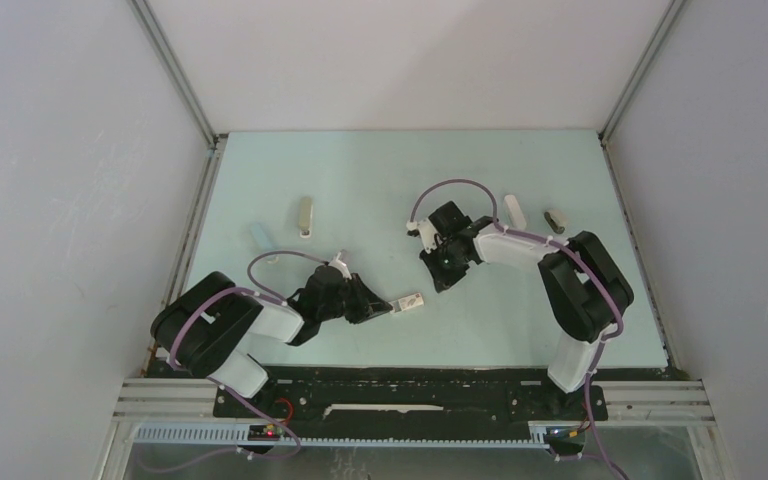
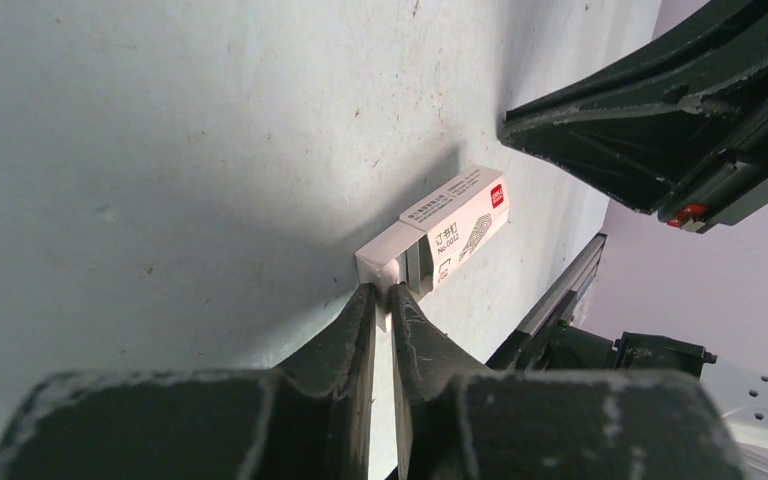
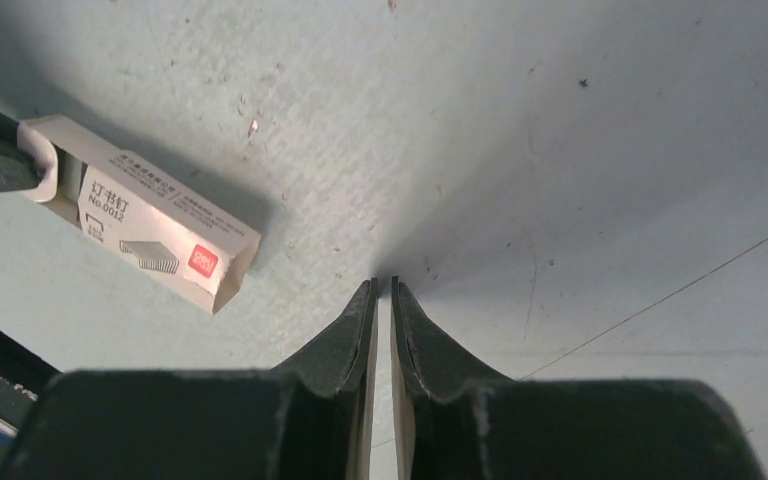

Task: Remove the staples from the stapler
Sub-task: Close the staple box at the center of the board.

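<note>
Stapler (image 1: 513,211), a small bright-white oblong of plastic with rounded ends, lies far right on the pale green table (image 1: 360,170), apart from both grippers. A short dark grey piece (image 1: 555,221) lies near its right. Nearer, at centre, a small white printed cardboard box (image 2: 460,225) lies flat, its inner tray (image 2: 380,262) slid partly out leftward, something dark grey showing inside. The left gripper (image 2: 383,292) is clenched, tips touching the tray's end; whether they pinch card I cannot tell. The right gripper (image 3: 383,283) is closed on nothing, near the box. A beige-grey slim bar (image 1: 305,217) lies far left.
</note>
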Controlling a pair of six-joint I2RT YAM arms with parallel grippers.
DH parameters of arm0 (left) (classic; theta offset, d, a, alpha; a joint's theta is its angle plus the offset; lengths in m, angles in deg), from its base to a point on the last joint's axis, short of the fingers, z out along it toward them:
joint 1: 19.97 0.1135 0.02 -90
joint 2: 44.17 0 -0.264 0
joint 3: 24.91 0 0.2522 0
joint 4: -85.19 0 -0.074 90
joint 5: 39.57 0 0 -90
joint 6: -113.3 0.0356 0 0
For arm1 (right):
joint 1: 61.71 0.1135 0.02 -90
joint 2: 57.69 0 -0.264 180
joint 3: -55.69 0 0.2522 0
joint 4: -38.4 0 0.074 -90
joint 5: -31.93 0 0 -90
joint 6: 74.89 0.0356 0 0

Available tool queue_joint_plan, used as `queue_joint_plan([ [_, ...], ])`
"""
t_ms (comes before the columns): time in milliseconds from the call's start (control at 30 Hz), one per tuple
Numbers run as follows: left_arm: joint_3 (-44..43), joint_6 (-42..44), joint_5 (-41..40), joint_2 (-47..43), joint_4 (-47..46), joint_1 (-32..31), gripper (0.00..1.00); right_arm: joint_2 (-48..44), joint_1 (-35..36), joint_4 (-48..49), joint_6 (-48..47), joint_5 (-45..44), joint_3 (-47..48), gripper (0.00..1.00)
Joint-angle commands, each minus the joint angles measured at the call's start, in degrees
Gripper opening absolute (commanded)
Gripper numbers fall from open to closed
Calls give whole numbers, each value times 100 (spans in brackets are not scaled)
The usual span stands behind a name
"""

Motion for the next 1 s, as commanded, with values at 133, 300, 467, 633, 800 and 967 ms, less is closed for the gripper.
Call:
queue_joint_plan([
  [133, -293, 9, 27, -88, -11, 8, 15, -253, 23, 165, 90, 238, -181, 17],
  [300, -291, 13, 20, -102, -6, -1, 15, -206, 107, 163, 121, 297, -181, 17],
  [467, -305, 9, 29, -91, -7, -3, 15, -144, 201, 163, 131, 260, -186, 17],
  [633, -306, 22, 27, -98, -6, -10, 15, -111, 291, 174, 140, 228, -186, 17],
  [800, -308, 27, 45, -89, -6, -7, 15, -95, 329, 191, 149, 219, -185, 17],
  [967, -326, 35, 54, -82, -8, -18, 15, -83, 338, 209, 155, 210, -183, 17],
])
